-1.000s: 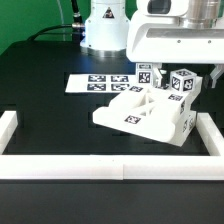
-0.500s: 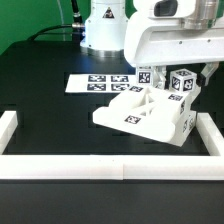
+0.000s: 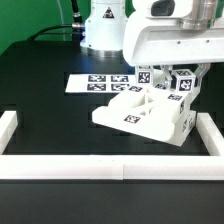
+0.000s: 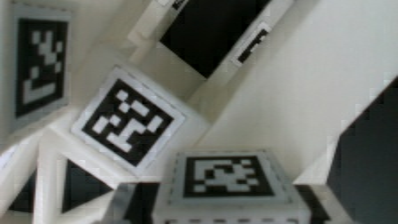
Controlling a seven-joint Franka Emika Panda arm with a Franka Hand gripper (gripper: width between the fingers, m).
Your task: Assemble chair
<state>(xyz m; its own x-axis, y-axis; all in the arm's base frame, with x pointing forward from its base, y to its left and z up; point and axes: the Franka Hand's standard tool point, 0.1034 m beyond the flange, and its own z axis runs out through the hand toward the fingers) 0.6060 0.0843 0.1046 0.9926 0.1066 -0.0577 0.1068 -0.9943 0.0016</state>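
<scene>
Exterior view: the partly built chair [image 3: 143, 113] sat on the black table [image 3: 45, 105], just in front of the marker board [image 3: 92, 82] and close to the border rail [image 3: 212, 134] on the exterior view's right. The gripper [image 3: 168, 72] was low over the chair's far upper side, at a tagged block [image 3: 184, 82]; its fingers reached down on both sides of the block, their tips hidden behind it. Wrist view: tagged white panels [image 4: 125, 118] and a tagged block [image 4: 222, 178] filled the frame at close range, both fingers visible at the bottom edge, either side of the block. Jaws were closed, probably clamped on a chair part, the tagged block. Looked like a grasp step; next move would need a steady lift or reposition without disturbing joined parts.
</scene>
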